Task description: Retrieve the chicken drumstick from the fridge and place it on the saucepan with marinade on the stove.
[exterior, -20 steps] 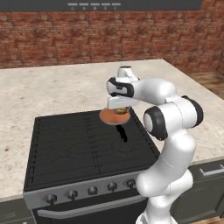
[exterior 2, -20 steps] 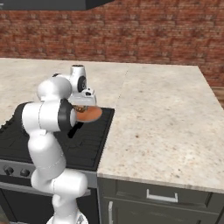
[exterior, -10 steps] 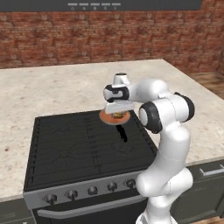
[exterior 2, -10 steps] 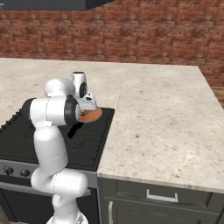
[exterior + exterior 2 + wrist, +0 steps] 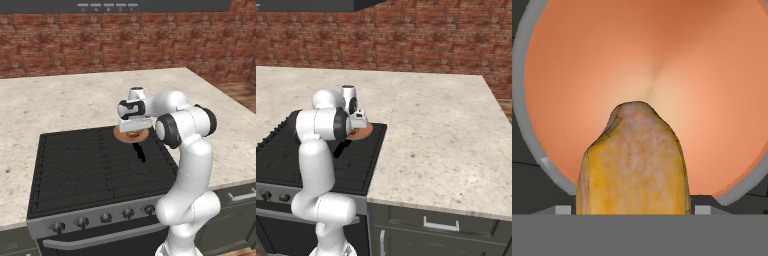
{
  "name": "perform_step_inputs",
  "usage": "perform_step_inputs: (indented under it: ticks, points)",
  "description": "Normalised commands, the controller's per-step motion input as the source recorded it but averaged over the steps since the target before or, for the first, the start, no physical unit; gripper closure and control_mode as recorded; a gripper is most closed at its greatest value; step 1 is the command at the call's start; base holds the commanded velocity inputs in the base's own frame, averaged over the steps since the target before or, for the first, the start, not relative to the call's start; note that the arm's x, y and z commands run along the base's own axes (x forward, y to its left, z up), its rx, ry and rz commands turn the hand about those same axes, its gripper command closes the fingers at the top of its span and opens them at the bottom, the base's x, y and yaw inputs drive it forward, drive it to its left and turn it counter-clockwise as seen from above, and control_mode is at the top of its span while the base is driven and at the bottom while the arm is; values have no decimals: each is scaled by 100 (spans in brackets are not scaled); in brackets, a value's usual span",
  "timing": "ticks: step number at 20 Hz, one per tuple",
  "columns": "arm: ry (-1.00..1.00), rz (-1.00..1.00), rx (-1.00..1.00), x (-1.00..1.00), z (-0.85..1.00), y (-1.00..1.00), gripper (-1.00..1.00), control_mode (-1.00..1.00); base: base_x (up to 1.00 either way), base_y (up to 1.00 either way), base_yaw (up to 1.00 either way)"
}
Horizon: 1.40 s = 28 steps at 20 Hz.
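Observation:
The chicken drumstick [image 5: 634,160], golden-brown and lumpy, sits between my jaws in the hand view. It hangs directly above the orange-brown marinade of the saucepan [image 5: 712,75]. The saucepan [image 5: 131,135] stands on the back right of the black stove [image 5: 75,170], its short black handle [image 5: 141,152] pointing toward the front. My gripper [image 5: 132,129] points straight down just over the pan, shut on the drumstick. From the right, the gripper [image 5: 358,126] hovers over the saucepan [image 5: 363,132]. The fridge is out of view.
Speckled beige counter [image 5: 60,100] surrounds the stove on the left, back and right [image 5: 441,130]. A brick wall [image 5: 125,45] runs behind it. A row of dark knobs [image 5: 105,218] lines the stove's front, and my arm's elbow [image 5: 185,125] bends over the stove's right edge.
The hand has sunk a little toward the saucepan with the drumstick still in it, and the elbow has swung. The saucepan has not moved.

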Motion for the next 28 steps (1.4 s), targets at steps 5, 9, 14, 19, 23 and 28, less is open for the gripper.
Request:
perform_step_inputs:
  ticks: [5,9,14,19,23,28]
  points:
    - [0,0,0,11,-3,0,100,-100,0,0,0]
    - [0,0,0,6,0,0,100,-100,0,0,0]
    - [0,0,0,17,-1,0,100,-100,0,0,0]
    - [0,0,0,28,-6,0,100,-100,0,0,0]
    - [0,0,0,27,-4,0,100,-100,0,0,0]
    - [0,0,0,23,-4,0,100,-100,0,0,0]
